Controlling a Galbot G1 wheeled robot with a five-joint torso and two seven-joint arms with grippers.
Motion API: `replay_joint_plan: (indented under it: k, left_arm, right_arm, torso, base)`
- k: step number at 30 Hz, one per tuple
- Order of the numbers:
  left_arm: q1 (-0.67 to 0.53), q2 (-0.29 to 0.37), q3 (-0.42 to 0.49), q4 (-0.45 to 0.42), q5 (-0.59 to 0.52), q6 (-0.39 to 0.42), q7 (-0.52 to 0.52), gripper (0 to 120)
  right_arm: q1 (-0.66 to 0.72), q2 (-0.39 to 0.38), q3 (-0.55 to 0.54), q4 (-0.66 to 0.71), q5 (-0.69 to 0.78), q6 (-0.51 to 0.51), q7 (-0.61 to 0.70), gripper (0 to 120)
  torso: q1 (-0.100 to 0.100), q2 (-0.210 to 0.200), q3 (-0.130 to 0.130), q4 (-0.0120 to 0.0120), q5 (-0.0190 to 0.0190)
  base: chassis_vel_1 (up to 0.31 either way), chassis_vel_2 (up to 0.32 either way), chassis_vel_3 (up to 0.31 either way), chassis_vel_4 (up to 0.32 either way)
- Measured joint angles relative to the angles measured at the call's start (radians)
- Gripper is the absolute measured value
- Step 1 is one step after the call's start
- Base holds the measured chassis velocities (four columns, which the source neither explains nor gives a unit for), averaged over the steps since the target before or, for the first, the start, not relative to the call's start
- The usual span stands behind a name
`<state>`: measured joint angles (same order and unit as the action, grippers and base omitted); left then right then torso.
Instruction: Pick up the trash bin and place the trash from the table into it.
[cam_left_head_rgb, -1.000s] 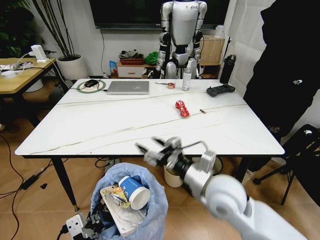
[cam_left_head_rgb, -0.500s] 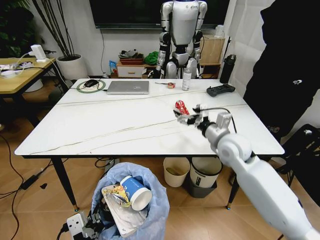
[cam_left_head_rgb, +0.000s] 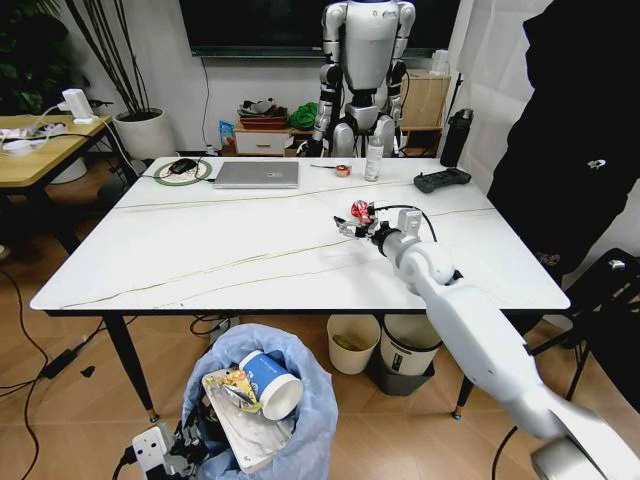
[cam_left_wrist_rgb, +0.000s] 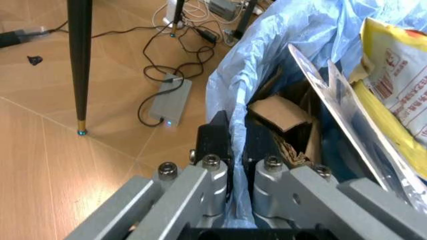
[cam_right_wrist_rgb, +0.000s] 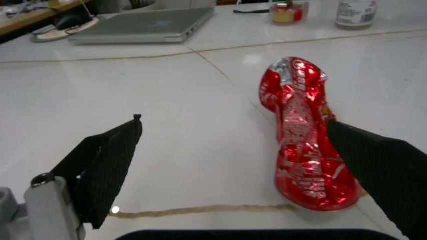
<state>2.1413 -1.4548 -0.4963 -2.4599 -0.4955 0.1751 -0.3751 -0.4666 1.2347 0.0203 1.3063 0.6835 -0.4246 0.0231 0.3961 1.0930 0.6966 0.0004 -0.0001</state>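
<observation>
Marble-white bench (cam_left_head_rgb: 250, 250) fills our head view, and our right arm reaches across it so that our right gripper (cam_left_head_rgb: 352, 226) sits low over the top beside the crushed red can (cam_left_head_rgb: 362, 209), slightly right of the middle of the bench. A laptop (cam_left_head_rgb: 257, 174) lies at the far edge, well apart from the can. Below the near edge of the bench, on the floor, stands our bin (cam_left_head_rgb: 300, 420) with its light-blue bag; a cup (cam_left_head_rgb: 268, 383) and a yellowish wrapper (cam_left_head_rgb: 230, 388) lie inside it. Our left gripper (cam_left_head_rgb: 180, 447) shows at the bin's left rim.

From our left wrist we see the left gripper (cam_left_wrist_rgb: 238, 150) with its fingers (cam_left_wrist_rgb: 212, 145) pressed together on the blue bag at the bin (cam_left_wrist_rgb: 267, 55) rim. Brown paper (cam_left_wrist_rgb: 280, 112) and a yellowish wrapper (cam_left_wrist_rgb: 393, 80) sit inside.

From our right wrist we see the right gripper (cam_right_wrist_rgb: 233, 160) spread wide, one black finger (cam_right_wrist_rgb: 107, 160) well clear of the red can (cam_right_wrist_rgb: 303, 135) and the other just beside it; whether that one touches it, we cannot tell. The can lies crumpled on the bench (cam_right_wrist_rgb: 167, 125), with the laptop (cam_right_wrist_rgb: 143, 25) behind.
</observation>
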Motion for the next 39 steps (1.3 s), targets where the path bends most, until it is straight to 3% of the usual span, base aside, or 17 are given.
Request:
replay_joint_plan:
  k: [19,27,29,32,39]
  left_arm:
    - [-0.013,0.0,-0.005,0.012,-0.016,0.001,0.0,0]
    - [-0.017,0.002,-0.007,0.013,-0.022,0.002,0.0,0]
    - [-0.019,0.004,-0.009,0.016,-0.026,0.003,0.0,0]
    - [-0.022,0.006,-0.01,0.017,-0.028,0.003,0.0,0]
    - [-0.027,0.008,-0.011,0.022,-0.031,0.004,-0.001,0]
  right_arm:
    - [0.032,-0.002,0.004,-0.148,-0.062,0.031,-0.032,98]
    - [0.03,-0.001,0.009,-0.164,-0.062,0.038,-0.041,74]
    - [0.023,-0.003,0.01,-0.164,-0.062,0.04,-0.042,58]
    - [0.019,-0.003,0.011,-0.164,-0.062,0.042,-0.042,47]
    - [0.014,-0.005,0.01,-0.152,-0.06,0.044,-0.045,43]
  torso:
    - [0.0,0.0,0.0,0.0,0.0002]
    - [0.0,0.0,0.0,0.0,0.0001]
    - [0.0,0.0,0.0,-0.0001,0.0]
    - [0.0,0.0,0.0,-0.0002,0.0]
    - [0.0,0.0,0.0,0.0,0.0001]
  base:
    - [0.0,0.0,0.0,0.0]
    - [0.0,0.0,0.0,0.0]
    - [0.0,0.0,0.0,0.0]
    - [0.0,0.0,0.0,0.0]
    - [0.0,0.0,0.0,0.0]
